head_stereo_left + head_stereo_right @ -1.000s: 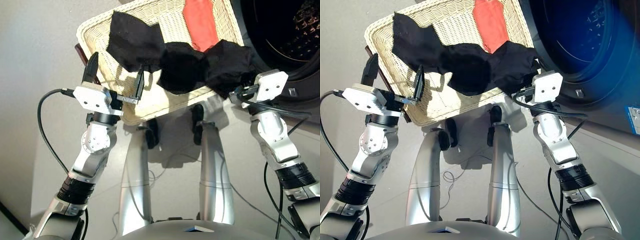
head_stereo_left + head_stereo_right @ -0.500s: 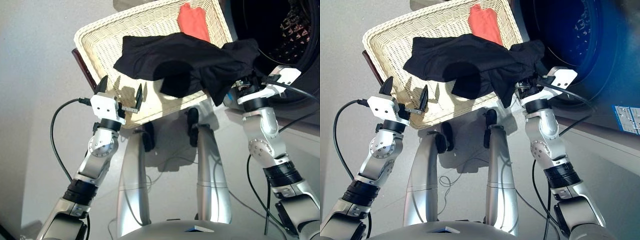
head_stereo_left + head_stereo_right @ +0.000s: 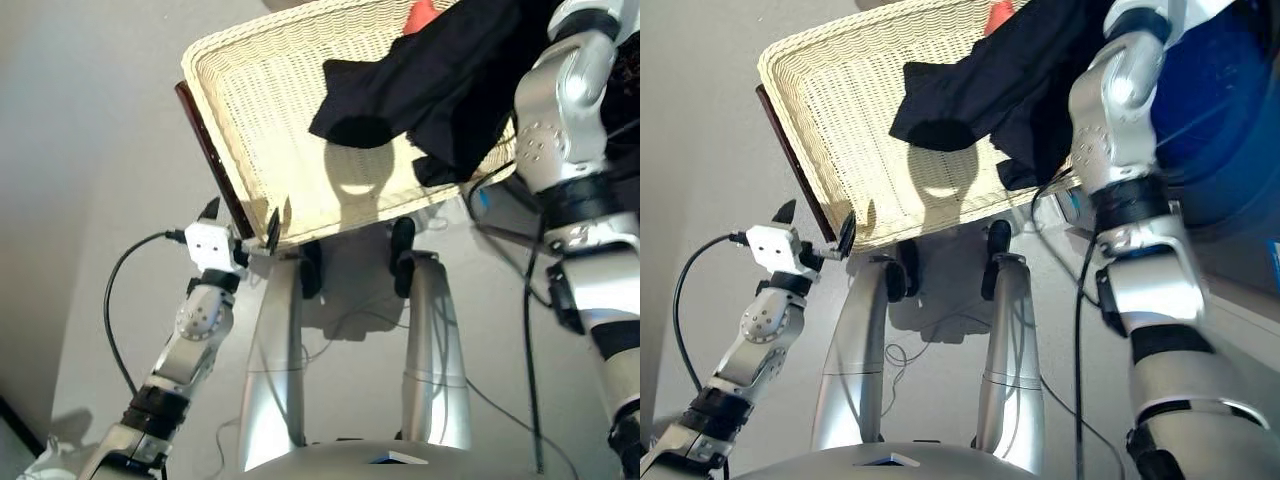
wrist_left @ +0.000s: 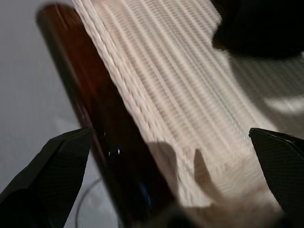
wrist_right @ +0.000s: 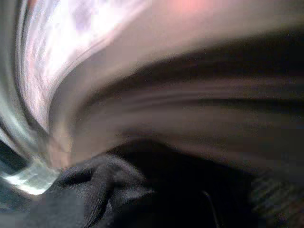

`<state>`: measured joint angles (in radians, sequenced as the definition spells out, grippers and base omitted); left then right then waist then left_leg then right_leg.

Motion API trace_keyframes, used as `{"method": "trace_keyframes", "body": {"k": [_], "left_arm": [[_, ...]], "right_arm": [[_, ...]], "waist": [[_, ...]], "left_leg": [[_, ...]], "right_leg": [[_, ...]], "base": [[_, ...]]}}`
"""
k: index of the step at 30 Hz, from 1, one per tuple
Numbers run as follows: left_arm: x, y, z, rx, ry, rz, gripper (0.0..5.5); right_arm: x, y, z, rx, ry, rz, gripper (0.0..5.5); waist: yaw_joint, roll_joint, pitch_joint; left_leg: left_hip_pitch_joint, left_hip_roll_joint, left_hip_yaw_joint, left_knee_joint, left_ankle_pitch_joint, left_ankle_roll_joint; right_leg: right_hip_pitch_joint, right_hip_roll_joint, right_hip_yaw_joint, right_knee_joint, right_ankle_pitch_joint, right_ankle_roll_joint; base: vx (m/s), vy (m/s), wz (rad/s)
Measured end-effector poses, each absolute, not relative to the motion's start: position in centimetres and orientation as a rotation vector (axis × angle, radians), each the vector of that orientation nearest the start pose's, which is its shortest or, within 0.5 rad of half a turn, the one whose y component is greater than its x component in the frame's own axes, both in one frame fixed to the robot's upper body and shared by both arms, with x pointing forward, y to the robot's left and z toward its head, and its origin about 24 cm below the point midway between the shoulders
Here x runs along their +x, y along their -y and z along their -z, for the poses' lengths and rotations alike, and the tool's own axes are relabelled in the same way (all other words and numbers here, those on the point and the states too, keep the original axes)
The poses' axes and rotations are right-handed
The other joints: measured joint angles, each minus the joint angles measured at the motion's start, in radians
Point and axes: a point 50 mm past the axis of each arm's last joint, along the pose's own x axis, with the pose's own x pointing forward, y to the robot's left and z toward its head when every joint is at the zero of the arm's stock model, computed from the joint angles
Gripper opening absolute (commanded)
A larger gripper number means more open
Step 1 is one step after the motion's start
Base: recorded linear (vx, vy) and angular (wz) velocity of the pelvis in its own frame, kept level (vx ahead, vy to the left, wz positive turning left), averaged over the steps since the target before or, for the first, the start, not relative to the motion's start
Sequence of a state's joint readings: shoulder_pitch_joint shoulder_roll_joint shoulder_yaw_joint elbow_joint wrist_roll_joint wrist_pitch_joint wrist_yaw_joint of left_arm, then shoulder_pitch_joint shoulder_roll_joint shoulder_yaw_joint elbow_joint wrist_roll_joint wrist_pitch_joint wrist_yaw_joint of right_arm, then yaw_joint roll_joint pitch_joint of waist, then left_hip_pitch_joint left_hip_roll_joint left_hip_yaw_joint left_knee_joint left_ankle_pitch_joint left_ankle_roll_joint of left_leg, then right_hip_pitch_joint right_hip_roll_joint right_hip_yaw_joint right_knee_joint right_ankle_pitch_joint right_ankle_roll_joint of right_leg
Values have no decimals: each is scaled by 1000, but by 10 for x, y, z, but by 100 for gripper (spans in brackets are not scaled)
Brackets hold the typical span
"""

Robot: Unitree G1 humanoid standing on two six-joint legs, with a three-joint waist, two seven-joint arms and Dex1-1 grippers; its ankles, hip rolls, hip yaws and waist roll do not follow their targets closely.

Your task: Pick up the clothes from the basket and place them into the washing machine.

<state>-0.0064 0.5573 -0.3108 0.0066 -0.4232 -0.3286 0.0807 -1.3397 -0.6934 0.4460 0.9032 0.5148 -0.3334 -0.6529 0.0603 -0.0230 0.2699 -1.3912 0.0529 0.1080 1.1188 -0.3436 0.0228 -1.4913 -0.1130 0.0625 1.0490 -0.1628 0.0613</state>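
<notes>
At the near basket (image 3: 262, 120) corner our left gripper (image 3: 240, 222) sits wide open, empty. Farther right, our right arm (image 3: 566, 110) is raised with the dark cloth (image 3: 430, 80) draped from it over the far right rim; its gripper is hidden, grip unclear. Washer (image 3: 1230, 120) lies just right, so right arm is nearer. Versus half a second ago: cloth higher, arm swung up, coral piece (image 3: 422, 14) barely showing.
</notes>
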Motion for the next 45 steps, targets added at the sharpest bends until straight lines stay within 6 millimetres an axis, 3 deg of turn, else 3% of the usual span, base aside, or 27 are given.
{"method": "trace_keyframes", "body": {"k": [4, 13, 16, 23, 29, 35, 37, 38, 39, 45], "left_arm": [[240, -185, -62, 107, 161, 239, 550], [239, -180, -75, 109, 211, 253, 550], [238, -180, -83, 120, 241, 271, 550], [238, -184, -86, 175, 247, 318, 550], [234, -186, -89, 222, 248, 372, 550], [236, -186, -90, 232, 250, 401, 550], [236, -186, -91, 223, 253, 404, 550], [236, -186, -91, 217, 252, 404, 550], [236, -186, -91, 213, 252, 408, 550], [236, -186, -90, 199, 244, 409, 550]], "right_arm": [[384, 256, -353, -383, 691, 783, 0], [381, 280, -362, -498, 563, 916, 0], [377, 303, -357, -796, 414, 920, 0], [367, 325, -362, -1172, 332, 888, 0], [352, 368, -332, -1378, 57, 896, 0], [347, 382, -313, -1332, -44, 860, 0], [347, 384, -310, -1304, -44, 861, 112], [346, 385, -309, -1258, -38, 869, 444], [345, 386, -309, -1214, -33, 878, 550], [347, 382, -312, -1129, 8, 854, 550]], "waist": [[-1, 1, 1], [-1, 7, 28], [-2, 3, 38], [-6, -4, 43], [0, -23, 53], [3, -25, 54], [13, -25, 54], [18, -25, 54], [23, -25, 54], [22, -25, 54]], "left_leg": [[-6, -6, -2, 3, 3, 4], [-25, -14, 2, 18, 14, 21], [-34, -15, 7, 21, 17, 26], [-27, -14, 7, 22, 18, 27], [-30, -19, 8, 13, 19, 29], [-6, -20, 46, 0, 20, 49], [6, -20, 56, -1, 18, 52], [9, -20, 57, -1, 18, 52], [9, -20, 56, 0, 18, 52], [8, -18, 57, 1, 17, 52]], "right_leg": [[0, -6, -3, -1, 1, 3], [-3, -20, -6, 3, 8, 14], [-10, -23, -5, 7, 8, 17], [-3, -23, -4, 7, 10, 17], [-4, -33, -9, 2, 8, 28], [7, -43, 16, 4, -2, 44], [13, -44, 24, 9, -4, 47], [14, -44, 25, 12, -4, 46], [14, -44, 25, 14, -4, 46], [14, -42, 26, 12, -6, 41]], "base": [[0, 0, 0], [0, 0, 0], [0, 0, 0], [0, 0, 0], [0, 0, 0], [0, 0, 0], [0, 0, 0], [0, 0, 0], [0, 0, 0], [0, 0, 0]]}}
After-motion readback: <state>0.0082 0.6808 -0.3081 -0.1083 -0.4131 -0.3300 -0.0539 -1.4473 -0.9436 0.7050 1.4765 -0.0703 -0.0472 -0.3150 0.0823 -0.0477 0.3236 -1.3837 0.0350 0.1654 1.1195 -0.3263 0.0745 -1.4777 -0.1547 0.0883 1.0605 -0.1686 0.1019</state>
